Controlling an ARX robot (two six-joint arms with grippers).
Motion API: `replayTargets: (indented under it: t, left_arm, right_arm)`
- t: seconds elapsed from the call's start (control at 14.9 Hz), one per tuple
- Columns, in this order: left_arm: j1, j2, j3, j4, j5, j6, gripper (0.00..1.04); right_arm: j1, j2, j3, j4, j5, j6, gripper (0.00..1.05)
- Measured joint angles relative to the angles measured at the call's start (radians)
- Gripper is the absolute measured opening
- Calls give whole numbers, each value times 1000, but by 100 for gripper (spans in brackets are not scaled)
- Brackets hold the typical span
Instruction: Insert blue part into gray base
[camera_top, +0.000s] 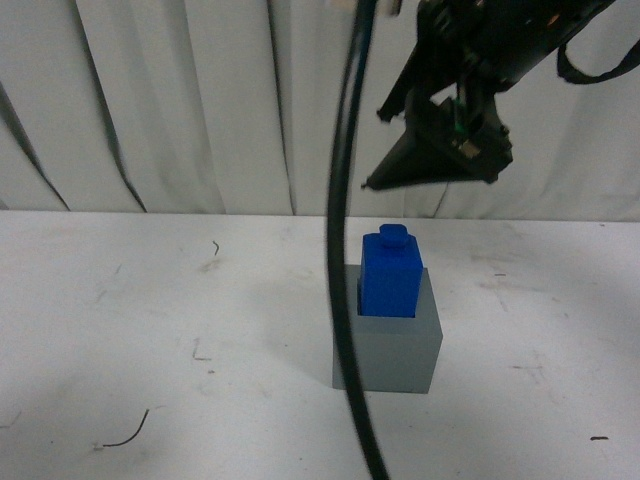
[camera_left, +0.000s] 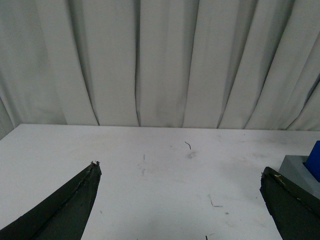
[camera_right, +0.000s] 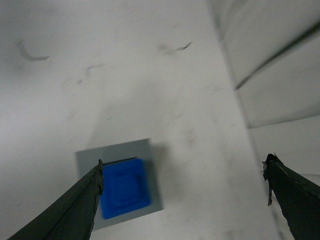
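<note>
The blue block (camera_top: 392, 272) sits in the gray cube (camera_top: 392, 352); the right pincer (camera_right: 182, 167) above it and the left pincer (camera_left: 180, 170) both gape wide, empty.

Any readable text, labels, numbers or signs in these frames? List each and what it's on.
None: no text, label, brand, number or sign can be read in any view.
The blue part and the gray base have plain faces.
The table carries only scuffs and stray strands, no writing.
The curtain is unmarked.
</note>
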Motion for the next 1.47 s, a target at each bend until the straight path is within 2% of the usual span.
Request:
replayTargets:
  t: [0.13,0.27,0.4,0.47,0.6,0.74,0.8,0.87,0.94,1.14,1.21,1.34,1.47]
  left_arm:
    - [0,0,0,0,0,0,98]
    - [0,0,0,0,0,0,98]
    - [0,0,0,0,0,0,98]
    - [0,0,0,0,0,0,98]
    - [0,0,0,0,0,0,98]
    - [0,0,0,0,0,0,98]
    - [0,0,0,0,0,0,98]
    - [0,0,0,0,0,0,98]
    - [0,0,0,0,0,0,98]
    - [0,0,0,0,0,0,98]
    - [0,0,0,0,0,0,98]
    - [0,0,0,0,0,0,98]
    - [0,0,0,0,0,0,98]
  right_arm:
    - [-77,-138,-198,373,-71,119,98]
    - [-145,-269,-412,774,-7,307,98]
    - [-208,-352,-589,1095,74,450,98]
    - [-260,-393,-674,1245,83,537,98]
    - [-418,-483,-818,1488,150,688,98]
    - [-609,-556,-943,1637,158,875,98]
    - [-696,-596,-1017,1674,124,970,98]
    - [-738,-666,-1045,1505,89,1003,92]
    - [-733,-793,-1120,1349,89,1017,79]
    - [-726,-1195,-1355,1068,63,1022,42]
    - [-706,-1329,-1419,1019,94,1024,30]
    - [-619,-1457,-1485,1024,164,1024,6]
    - [-547,-1517,-1558,1009,241,1025,2]
